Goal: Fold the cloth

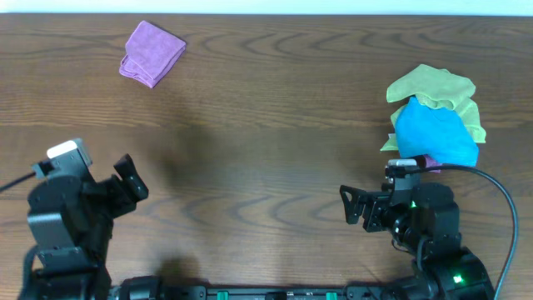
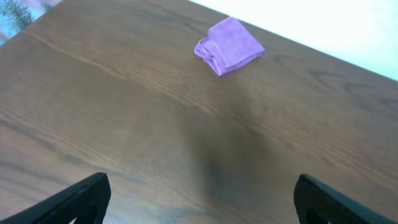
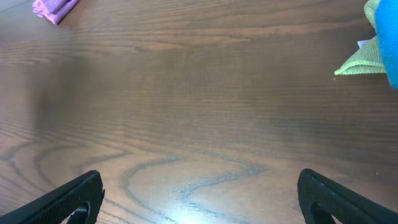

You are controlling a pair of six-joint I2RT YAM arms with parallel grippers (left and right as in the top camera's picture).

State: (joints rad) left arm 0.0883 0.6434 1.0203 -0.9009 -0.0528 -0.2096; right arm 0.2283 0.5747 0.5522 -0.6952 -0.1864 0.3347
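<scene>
The lilac cloth [image 1: 151,53] lies in a small folded bundle at the far left of the wooden table. It also shows in the left wrist view [image 2: 228,45] and at the top left corner of the right wrist view [image 3: 55,7]. My left gripper [image 1: 132,178] is open and empty near the front left, well short of the cloth. In its own view the left gripper [image 2: 199,199] has bare wood between its fingers. My right gripper [image 1: 354,205] is open and empty near the front right; in its own view the right gripper [image 3: 199,196] is over bare wood.
A bright blue cloth [image 1: 435,135] lies on a yellow-green cloth [image 1: 433,86] at the right, just behind the right arm. Their edges show in the right wrist view [image 3: 373,56]. The table's far edge meets a white surface.
</scene>
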